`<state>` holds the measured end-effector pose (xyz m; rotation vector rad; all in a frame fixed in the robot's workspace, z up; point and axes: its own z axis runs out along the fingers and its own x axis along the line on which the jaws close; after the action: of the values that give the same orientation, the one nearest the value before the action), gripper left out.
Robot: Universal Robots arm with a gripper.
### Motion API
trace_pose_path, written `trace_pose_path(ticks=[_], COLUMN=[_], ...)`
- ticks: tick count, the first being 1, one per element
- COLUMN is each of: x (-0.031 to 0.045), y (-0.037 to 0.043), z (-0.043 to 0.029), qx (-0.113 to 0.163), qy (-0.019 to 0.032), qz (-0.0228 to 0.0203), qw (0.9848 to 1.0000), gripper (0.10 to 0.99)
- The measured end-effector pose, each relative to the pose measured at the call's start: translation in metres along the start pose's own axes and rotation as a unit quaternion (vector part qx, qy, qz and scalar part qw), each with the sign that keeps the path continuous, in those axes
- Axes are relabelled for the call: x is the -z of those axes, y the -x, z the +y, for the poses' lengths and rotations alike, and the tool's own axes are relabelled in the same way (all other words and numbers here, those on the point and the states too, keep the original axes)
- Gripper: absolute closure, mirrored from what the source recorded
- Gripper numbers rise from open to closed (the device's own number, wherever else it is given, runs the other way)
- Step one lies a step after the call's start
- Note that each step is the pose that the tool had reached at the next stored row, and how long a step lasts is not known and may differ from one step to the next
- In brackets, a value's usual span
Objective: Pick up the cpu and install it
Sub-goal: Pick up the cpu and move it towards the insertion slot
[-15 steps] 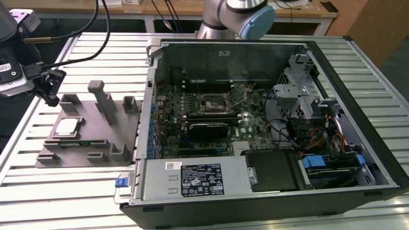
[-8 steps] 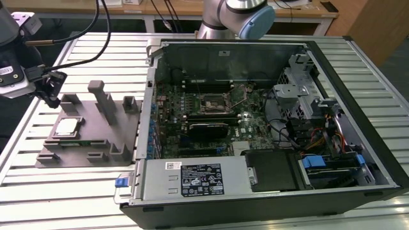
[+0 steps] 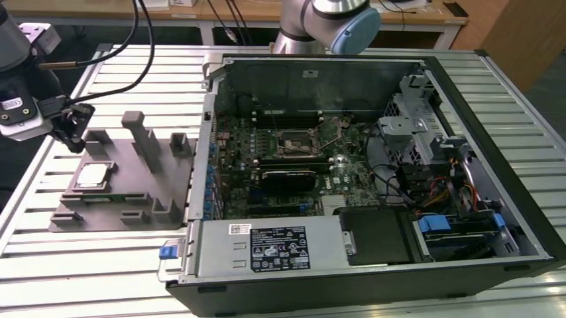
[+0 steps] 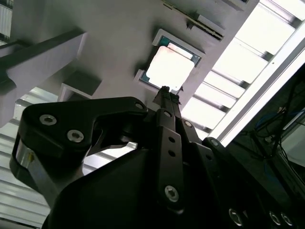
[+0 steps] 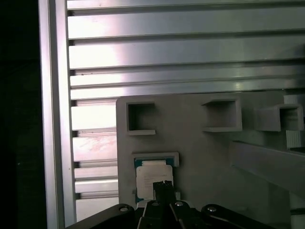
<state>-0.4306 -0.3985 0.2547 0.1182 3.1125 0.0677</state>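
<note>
Second wrist view shows me the fingertips (image 4: 162, 99) pressed together with nothing between them, the gripper (image 4: 165, 90) hanging above the grey fixture block (image 4: 109, 43). The cpu (image 4: 170, 67) lies flat in a shallow recess of that block, shiny top up, just beyond the fingertips.
</note>
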Motion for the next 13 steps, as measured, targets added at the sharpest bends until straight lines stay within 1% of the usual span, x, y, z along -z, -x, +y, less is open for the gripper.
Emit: trace_pose_path(ticks=[8,13], x=[-0.0071,-0.0138], y=[-0.0019,-0.0025], z=[-0.0028,-0.0067], qx=[0.000,0.000], qy=[0.0000,0.0000], qz=[-0.0001,0.0000], qw=[1.0000,1.0000], gripper=[0.980,0.980])
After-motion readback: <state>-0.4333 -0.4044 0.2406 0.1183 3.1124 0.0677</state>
